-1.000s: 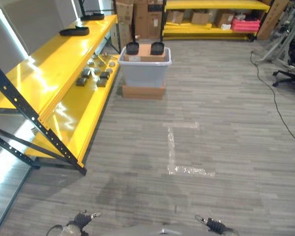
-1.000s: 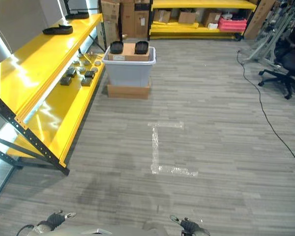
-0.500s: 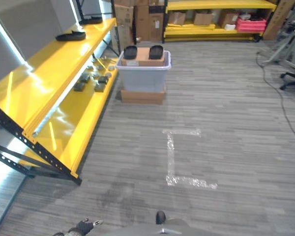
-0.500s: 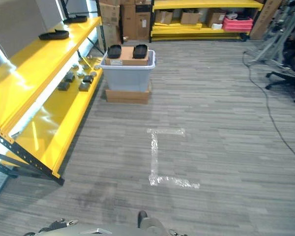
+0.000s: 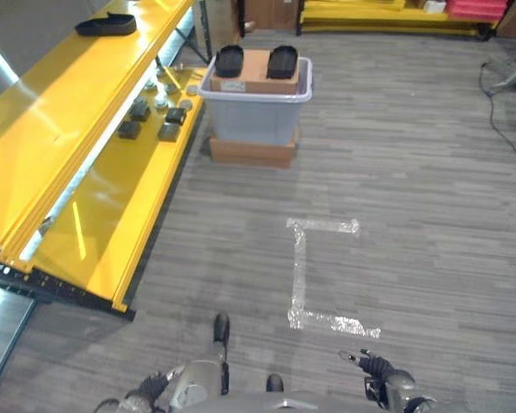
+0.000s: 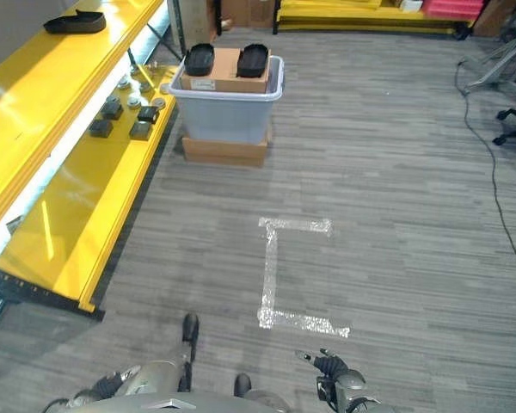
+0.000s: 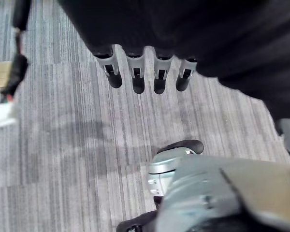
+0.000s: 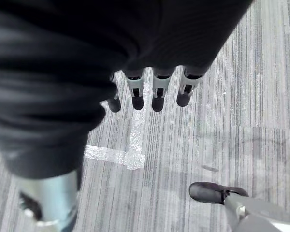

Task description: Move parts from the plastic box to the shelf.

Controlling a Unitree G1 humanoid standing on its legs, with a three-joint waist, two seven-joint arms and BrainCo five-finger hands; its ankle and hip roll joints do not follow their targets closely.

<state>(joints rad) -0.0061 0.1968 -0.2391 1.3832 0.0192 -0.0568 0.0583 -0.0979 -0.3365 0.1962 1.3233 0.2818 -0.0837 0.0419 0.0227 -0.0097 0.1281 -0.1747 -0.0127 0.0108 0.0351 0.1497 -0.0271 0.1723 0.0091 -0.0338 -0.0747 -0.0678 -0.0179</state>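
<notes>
- Sitting on a flat cardboard box (image 5: 252, 151) on the floor, the grey plastic box (image 5: 256, 112) is standing well ahead of you, just beside the yellow shelf (image 5: 112, 185) on your left.
- Lying across the top of the plastic box, a brown carton (image 5: 254, 72) is carrying two black oval parts (image 5: 230, 60), one at each end.
- Resting on the shelf's lower level, near the box, a cluster of small dark and silvery parts (image 5: 159, 107) is showing; you are also seeing a black part (image 5: 105, 25) lying on the upper level, further back.
- Marking the grey plank floor (image 5: 413, 198) between you and the box, strips of pale tape (image 5: 299, 267) are forming an angular outline.
- Hanging low at the near edge of the head views, your left hand (image 7: 145, 72) is holding nothing, its fingers extended side by side over the floor.
- Hanging likewise on the other side, your right hand (image 8: 152, 92) is carrying nothing either, its fingers straight and loosely spread, with the taped corner lying on the floor below them.
</notes>
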